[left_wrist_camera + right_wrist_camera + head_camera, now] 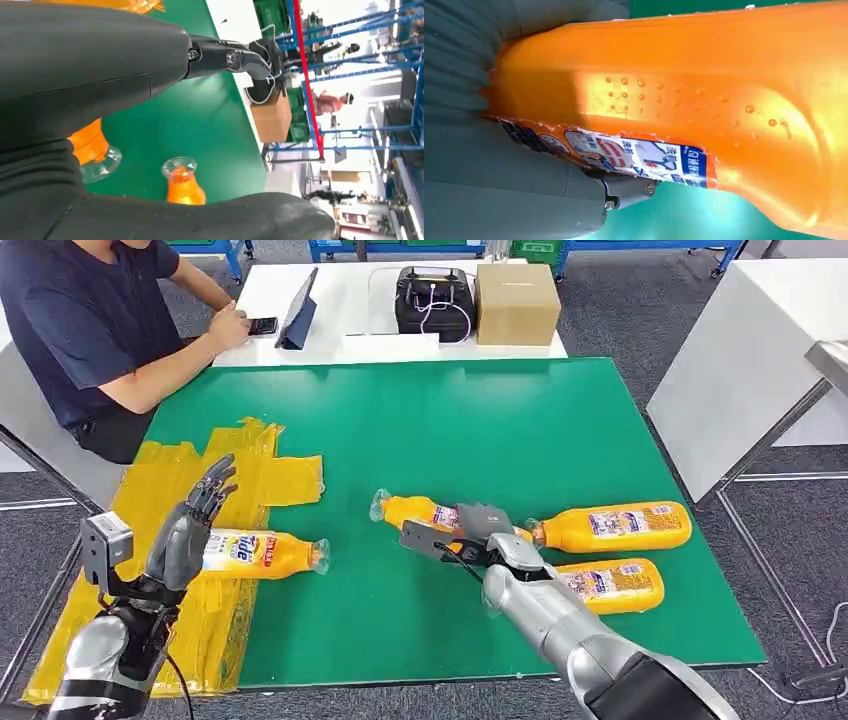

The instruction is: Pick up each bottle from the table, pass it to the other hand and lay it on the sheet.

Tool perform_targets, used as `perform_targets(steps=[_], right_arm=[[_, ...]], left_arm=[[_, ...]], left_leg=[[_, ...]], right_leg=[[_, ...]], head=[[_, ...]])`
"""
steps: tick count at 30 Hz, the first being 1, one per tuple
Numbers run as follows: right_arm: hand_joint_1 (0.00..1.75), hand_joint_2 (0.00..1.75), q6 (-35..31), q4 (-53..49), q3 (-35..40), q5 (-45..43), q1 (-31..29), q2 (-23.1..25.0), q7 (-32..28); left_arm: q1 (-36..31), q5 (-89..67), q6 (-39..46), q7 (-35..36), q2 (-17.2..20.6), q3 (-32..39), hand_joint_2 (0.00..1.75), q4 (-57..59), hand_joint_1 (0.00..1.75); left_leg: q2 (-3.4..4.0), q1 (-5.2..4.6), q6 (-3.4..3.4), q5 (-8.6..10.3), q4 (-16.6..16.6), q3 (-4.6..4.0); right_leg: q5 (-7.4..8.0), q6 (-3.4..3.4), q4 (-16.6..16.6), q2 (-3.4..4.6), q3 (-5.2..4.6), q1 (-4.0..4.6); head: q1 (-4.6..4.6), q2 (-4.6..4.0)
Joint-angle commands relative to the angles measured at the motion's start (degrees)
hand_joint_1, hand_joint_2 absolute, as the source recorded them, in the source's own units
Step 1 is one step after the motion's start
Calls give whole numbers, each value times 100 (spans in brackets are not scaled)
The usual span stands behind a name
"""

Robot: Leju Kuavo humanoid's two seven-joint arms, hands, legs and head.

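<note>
Left hand (190,530) was raised above the yellow sheet (160,490) with its fingers spread and nothing in them. Just under it a bottle (262,553) lay on its side, its body on the sheet and its clear cap end poking out over the green mat (450,420); the hand was not touching it. The sheet covered the mat's left edge and hung past the near left corner. Between that cap and the next bottle stretched a bare band of green, open for moving.

Right hand (478,532) lay on the middle bottle (420,511), which rested on the mat with its clear cap pointing left. In the right wrist view the grey thumb and palm pressed against the orange body (704,100) beside the label, grasping it. Two more bottles lay just to the right: the far one (612,527) and the near one (610,585), both on their sides, close to the right arm and not far from the mat's near right edge.

Beyond the mat stood a white table (330,345) with a cardboard box (516,302) and a seated person (90,320) at its left end.
</note>
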Motion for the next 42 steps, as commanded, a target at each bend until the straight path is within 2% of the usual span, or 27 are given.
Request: perform_targets(steps=[1, 3, 4, 7, 9, 14, 15, 16, 21, 23, 25, 35, 42], right_arm=[[175, 175, -466, -1225, -1012, -279, 551, -81, -572], [175, 175, -375, -2577, -1268, -408, 968, -152, -677], [175, 175, -277, -3183, -1334, -470, 1148, -169, -671], [175, 175, -234, -5056, -1291, -516, 1851, -120, -880], [175, 175, -224, -5801, -1016, -448, 2157, -93, -1032], [175, 175, -219, -6151, -201, -288, 2435, -38, -1249], [175, 175, -483, -6235, 13, -154, 2302, -130, -1491], [175, 175, -474, -6383, 165, 19, 2221, -163, -1332], [175, 175, -264, -6134, 365, -13, 2182, -78, -1241], [175, 175, 8, -5738, 375, -181, 2290, -21, -1159], [175, 175, -69, -5258, 470, -176, 2311, -10, -1363], [175, 175, 72, -4709, 567, -351, 2192, 56, -1369], [175, 175, 74, -4717, 564, -349, 2178, 58, -1366]], left_arm=[[511, 572, 11, 200, -493, 563, 0, -496, 0], [846, 1042, -48, 294, -687, 717, 0, -835, 0], [992, 1267, -59, 318, -789, 778, 175, -982, 0], [1486, 1853, -82, 537, -1027, 767, 175, -1395, 0], [1692, 2302, -185, 750, -1077, 628, 175, -1508, 0], [1914, 2348, -208, 730, -1087, -9, 175, -1758, 0], [1854, 2147, -270, 416, -1039, -160, 175, -1909, 0], [1775, 2129, -113, 532, -1013, -330, 175, -2071, 0], [1651, 2188, 49, 532, -867, -667, 175, -2141, 0], [1710, 2331, 165, 694, -857, -723, 175, -2003, 0], [1768, 2312, 7, 482, -836, -758, 175, -1869, 0], [1687, 2331, -93, 437, -836, -907, 175, -1923, 0], [1691, 2331, -95, 437, -829, -904, 175, -1921, 0]], left_leg=[[-5, 4, 0, 8, -4, -18], [15, -1, 1, -3, -1, -11], [20, 2, 1, -2, -3, -19], [18, -1, 1, -10, 6, -41], [3, 0, 0, -12, 9, -67], [-14, 1, -1, -14, 3, -94], [-19, 2, -1, -14, 5, -102], [-22, 1, 0, -8, 5, -114], [-26, 3, -1, -4, 5, -127], [-24, 1, -2, -3, -1, -116], [-25, 3, -2, -2, -6, -108], [-23, -1, -1, 0, -5, -111], [-23, 0, -1, 0, -4, -111]], right_leg=[[7, 2, -9, -8, -11, 4], [2, 2, -3, 13, -10, 0], [6, 3, -8, 18, -17, 2], [-4, 3, 4, 17, -39, 0], [-10, 3, 5, 1, -57, 1], [-12, 3, -2, -7, -78, 1], [-13, 4, -1, -13, -84, 3], [-9, 3, 0, -15, -98, 2], [-5, 2, -1, -17, -108, 3], [-4, 2, -4, -16, -101, 1], [-4, 2, -11, -18, -89, 3], [-2, 2, -6, -12, -94, 0], [-1, 3, -7, -13, -93, 1]], head=[[-2, 0], [-2, 0], [-2, 0], [-2, 0], [-2, 0], [-2, 0], [-2, 0], [-2, 0], [-4, 0], [-2, 0], [-2, 0], [-2, 0], [-2, 0]])
